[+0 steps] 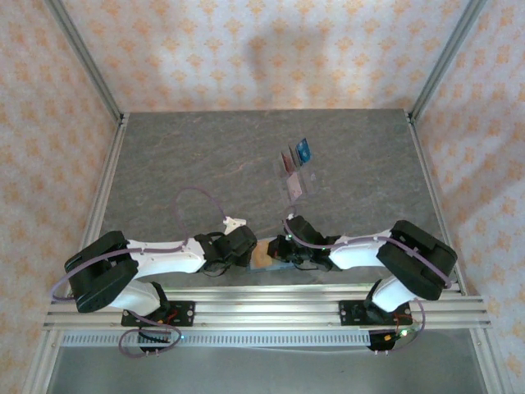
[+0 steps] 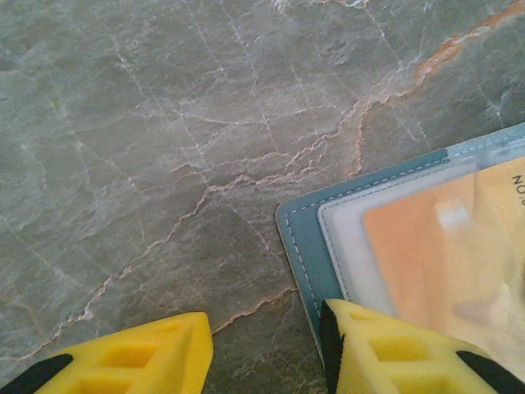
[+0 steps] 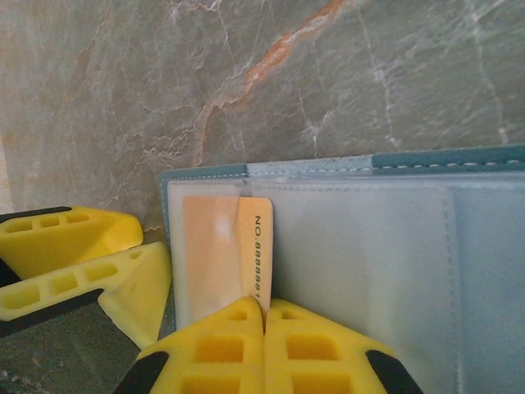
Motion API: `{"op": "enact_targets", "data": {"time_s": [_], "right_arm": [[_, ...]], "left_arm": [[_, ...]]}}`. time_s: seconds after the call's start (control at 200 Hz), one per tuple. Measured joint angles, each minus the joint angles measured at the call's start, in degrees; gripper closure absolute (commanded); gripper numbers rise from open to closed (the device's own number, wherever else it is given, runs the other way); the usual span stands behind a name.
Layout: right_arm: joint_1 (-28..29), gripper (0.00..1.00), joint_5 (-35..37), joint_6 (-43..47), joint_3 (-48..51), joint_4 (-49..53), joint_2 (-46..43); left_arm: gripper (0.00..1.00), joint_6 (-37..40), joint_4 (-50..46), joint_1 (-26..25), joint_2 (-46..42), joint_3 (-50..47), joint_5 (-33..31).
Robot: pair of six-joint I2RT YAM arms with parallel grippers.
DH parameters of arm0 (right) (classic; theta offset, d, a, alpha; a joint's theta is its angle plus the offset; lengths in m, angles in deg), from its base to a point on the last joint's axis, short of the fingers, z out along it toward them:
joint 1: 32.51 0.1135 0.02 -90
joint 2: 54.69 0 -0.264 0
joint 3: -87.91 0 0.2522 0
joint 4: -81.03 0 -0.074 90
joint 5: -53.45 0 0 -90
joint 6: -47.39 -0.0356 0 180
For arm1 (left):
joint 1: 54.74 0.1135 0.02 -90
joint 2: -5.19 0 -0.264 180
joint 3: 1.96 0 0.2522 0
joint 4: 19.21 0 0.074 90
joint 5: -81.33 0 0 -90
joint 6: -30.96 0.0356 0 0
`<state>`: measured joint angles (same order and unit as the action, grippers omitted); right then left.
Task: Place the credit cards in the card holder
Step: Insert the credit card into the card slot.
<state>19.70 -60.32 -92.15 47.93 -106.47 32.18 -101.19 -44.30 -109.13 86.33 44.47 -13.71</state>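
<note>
Early stage: orange card sits part-way in a clear pocket of the open holder at the desk's near edge. The blue card and mauve cards wait in the rack farther out. Both arms reach low over the holder: right gripper pressed together on the orange card's edge, left gripper spread, one finger over the holder's corner, probably pinning it.

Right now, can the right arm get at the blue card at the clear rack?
Probably yes, but not at once. The right gripper is shut on the orange card at the card holder. Bare table lies between it and the blue card at the clear rack.
</note>
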Motion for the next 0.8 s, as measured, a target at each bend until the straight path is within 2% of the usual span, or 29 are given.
{"op": "enact_targets", "data": {"time_s": [0.12,0.53,0.706,0.796], "right_arm": [[0.4,1.0,0.0,-0.2,0.0,-1.2,0.8],[1.0,0.81,-0.3,-0.9,-0.2,-3.9,1.9],[1.3,0.71,-0.2,-0.1,-0.9,-2.3,1.1],[1.3,0.69,0.2,0.6,-1.1,0.4,-0.4]], "left_arm": [[0.58,0.0,0.0,0.0,0.0,0.0,0.0],[0.58,0.0,0.0,0.0,0.0,0.0,0.0],[0.58,0.0,0.0,0.0,0.0,0.0,-0.2],[0.58,-0.3,0.0,0.0,0.0,0.0,-0.2]]}}
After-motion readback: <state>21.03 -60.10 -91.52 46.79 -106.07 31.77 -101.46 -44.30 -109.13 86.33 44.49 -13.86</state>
